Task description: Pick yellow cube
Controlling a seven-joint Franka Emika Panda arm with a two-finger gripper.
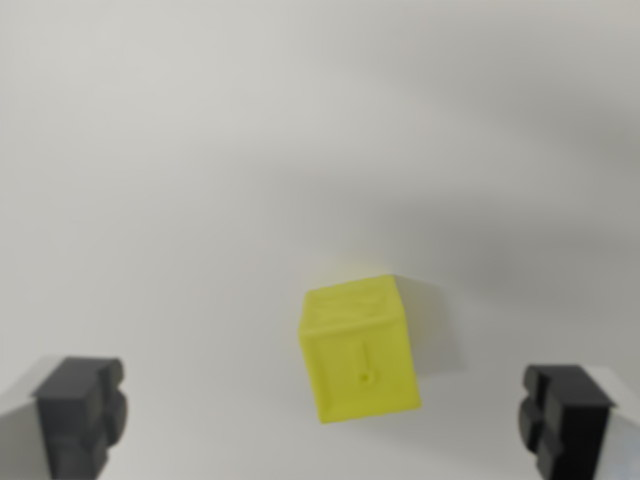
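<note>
At the wrist view's left, one dark finger pad (82,415) of the gripper (325,418) is showing in the bottom corner, blocky and ridged, with a pale part of the finger body sitting just outside it at the frame edge. It is touching nothing; only the white surface (200,150) is lying around it.

Moving toward the middle, the yellow cube (358,348) is resting on that white surface, slightly to the right of centre and in the lower half of the picture. It is sitting turned at a small angle, so its top face and one side face are both showing; the side face is carrying a small dot with a short line above it. A soft grey shadow is falling to the cube's right and behind it.

At the wrist view's right, the other dark finger pad (565,418) is showing in the bottom corner. The two fingers are standing wide apart, and the cube is lying between them, nearer the right one, well clear of both.
</note>
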